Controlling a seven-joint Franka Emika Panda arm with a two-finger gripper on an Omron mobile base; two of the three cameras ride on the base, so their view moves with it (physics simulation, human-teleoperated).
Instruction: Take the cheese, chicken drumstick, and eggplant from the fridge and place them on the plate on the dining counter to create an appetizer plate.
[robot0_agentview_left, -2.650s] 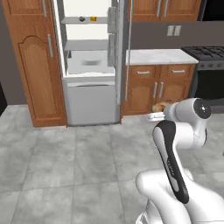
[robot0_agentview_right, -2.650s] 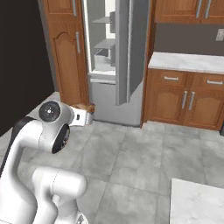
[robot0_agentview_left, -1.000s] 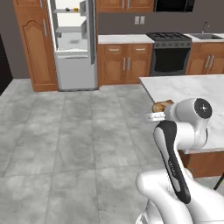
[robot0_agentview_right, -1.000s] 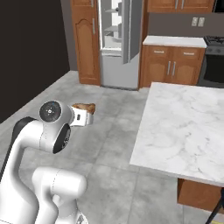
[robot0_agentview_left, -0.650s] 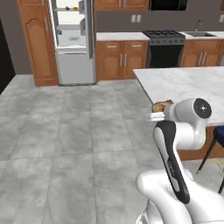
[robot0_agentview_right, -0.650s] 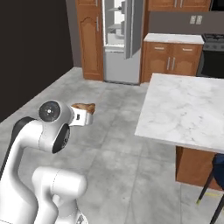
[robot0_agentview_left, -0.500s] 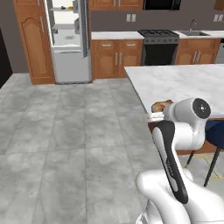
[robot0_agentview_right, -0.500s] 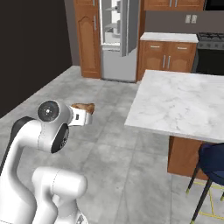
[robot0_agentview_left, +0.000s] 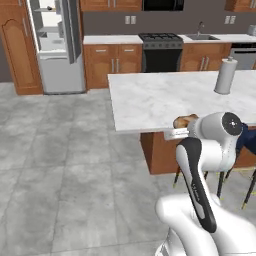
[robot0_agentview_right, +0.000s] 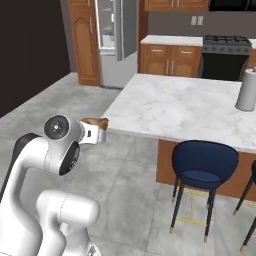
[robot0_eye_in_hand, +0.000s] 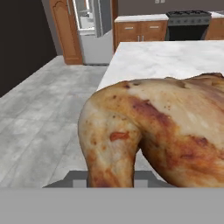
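Marble desk (robot0_agentview_left: 165, 95) stretches ahead of me, with the fridge (robot0_agentview_left: 55, 45) standing open against the far wall. My claw (robot0_agentview_right: 102, 123) is clamped on the chicken drumstick (robot0_eye_in_hand: 162, 127), holding it in the air just short of the desk's near edge.

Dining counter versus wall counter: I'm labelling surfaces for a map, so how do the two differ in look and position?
The dining counter is a wide, white, grey-veined marble island standing free on the floor; the wall counter is a narrow pale strip against the back wall. The dining counter carries a paper towel roll; the wall counter flanks a black stove. Both sit on brown wooden bases.
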